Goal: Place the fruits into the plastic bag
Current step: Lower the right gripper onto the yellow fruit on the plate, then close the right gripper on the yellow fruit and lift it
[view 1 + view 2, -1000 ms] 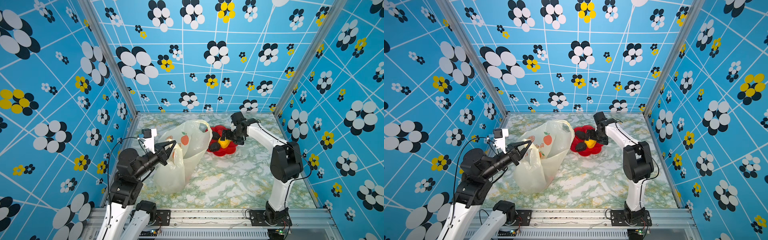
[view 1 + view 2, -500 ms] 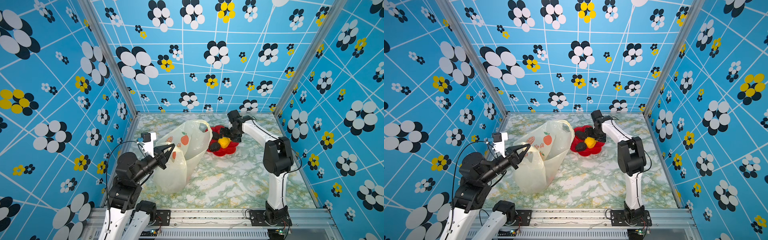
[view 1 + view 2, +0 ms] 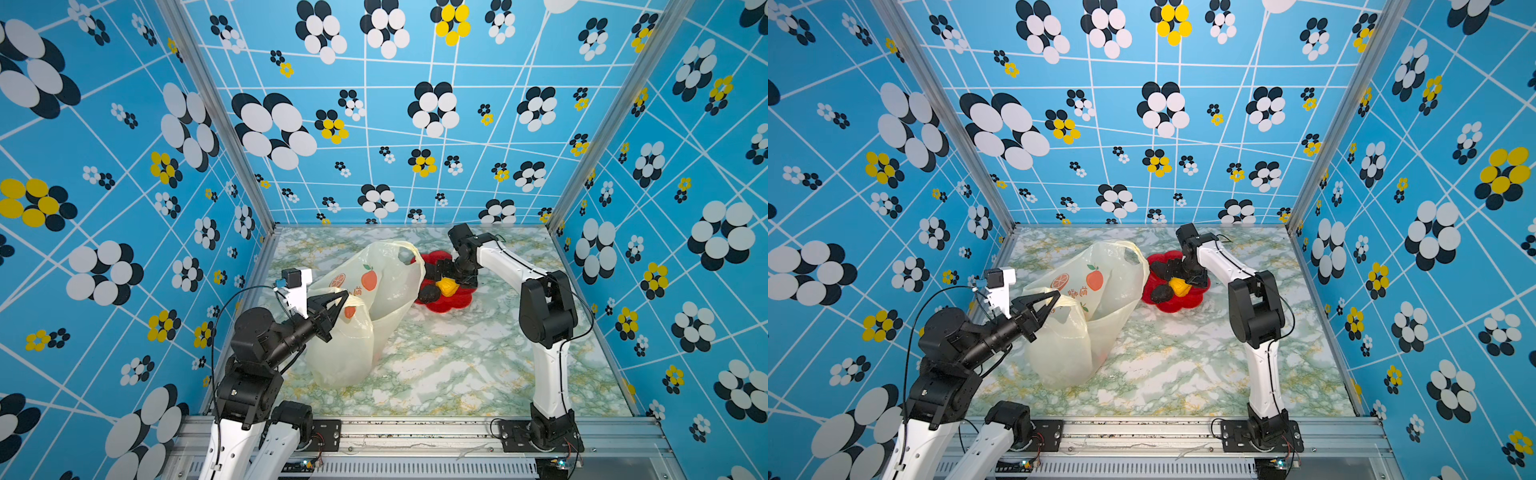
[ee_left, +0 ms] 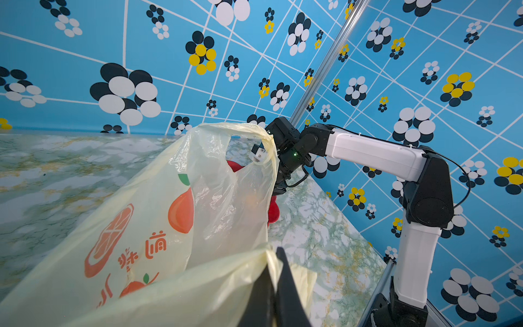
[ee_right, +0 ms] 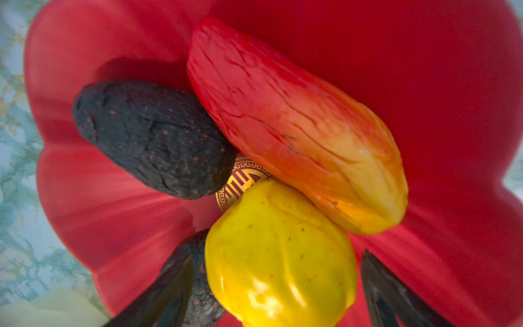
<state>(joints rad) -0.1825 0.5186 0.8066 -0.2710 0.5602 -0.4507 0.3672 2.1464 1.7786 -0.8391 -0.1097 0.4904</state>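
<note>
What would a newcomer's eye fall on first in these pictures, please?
Probably the red flower-shaped plate near the back of the table, where the right gripper straddles a yellow fruit. Beside it, the left gripper pinches the cream plastic bag open.

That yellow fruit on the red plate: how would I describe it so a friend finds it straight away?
Find the red flower-shaped plate right of the cream plastic bag on the marble table. The glossy yellow lemon-like fruit sits near its middle, between the prongs of the right claw. Its neighbours are black wrinkled fruits and a red-orange mango.
</note>
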